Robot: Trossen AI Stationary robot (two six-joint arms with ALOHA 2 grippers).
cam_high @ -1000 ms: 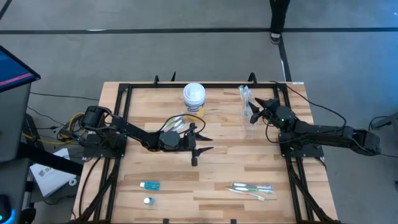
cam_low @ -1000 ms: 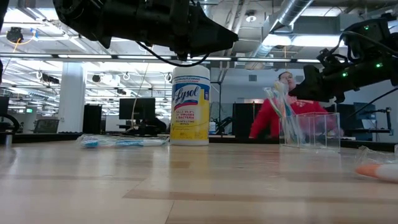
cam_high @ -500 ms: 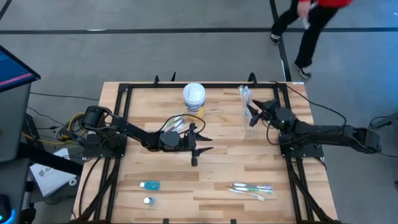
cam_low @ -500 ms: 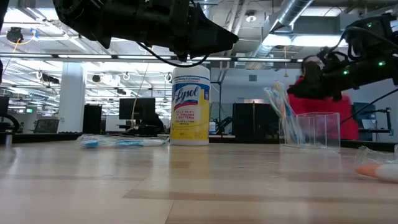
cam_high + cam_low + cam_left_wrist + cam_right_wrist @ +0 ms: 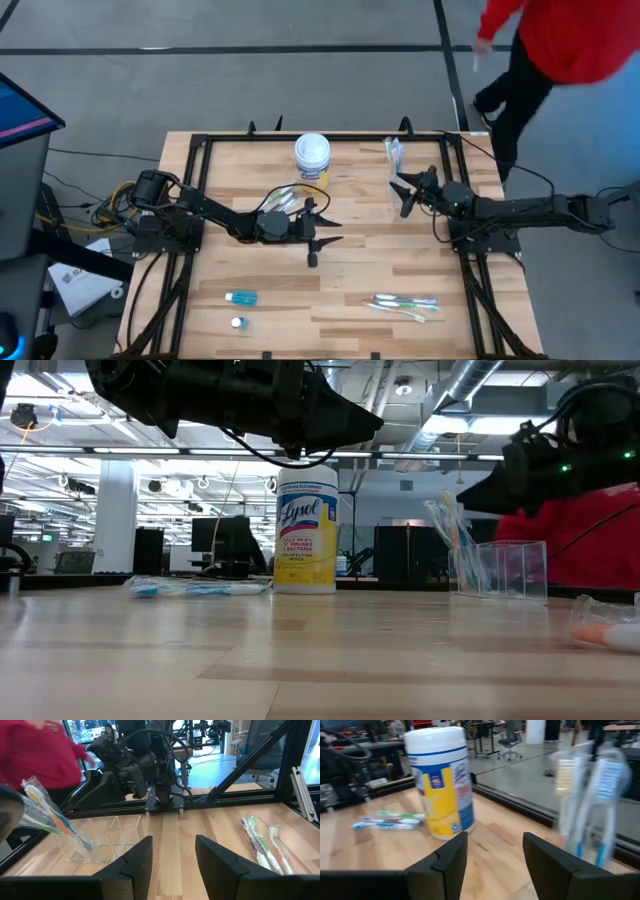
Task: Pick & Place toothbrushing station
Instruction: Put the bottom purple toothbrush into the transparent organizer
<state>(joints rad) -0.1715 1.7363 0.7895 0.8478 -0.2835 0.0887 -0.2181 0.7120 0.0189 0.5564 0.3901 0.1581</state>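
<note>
You are looking down on a wooden tabletop (image 5: pixel 340 255) framed by a black rail, with one dark arm reaching in from each side.

Your left gripper (image 5: pixel 322 228) hovers near the middle of the tabletop. Its two fingers stand apart with nothing between them; the left wrist view shows bare wood in the gap.

Your right gripper (image 5: pixel 404 190) is toward the far right corner, just beside the clear plastic cups (image 5: pixel 401 196). Its fingers are also spread and hold nothing. In the low view the cups (image 5: pixel 498 568) stand as a row of clear compartments, and wrapped toothbrushes (image 5: pixel 450 525) lean upright out of the end one.

More of the station is scattered about. A second bundle of wrapped toothbrushes (image 5: pixel 280 198) lies flat near the middle, just behind your left gripper. A third group of toothbrushes (image 5: pixel 405 303) lies near the front edge, right of centre. The small blue tube (image 5: pixel 241 297) lies near the front edge toward the left, with a small white cap (image 5: pixel 237 322) just in front of it.

A white-lidded, yellow-labelled wipes canister (image 5: pixel 312 158) stands upright near the far edge, about midway along it.

Beyond the far right corner, a person in a red top (image 5: pixel 560 45) is on the grey floor.
</note>
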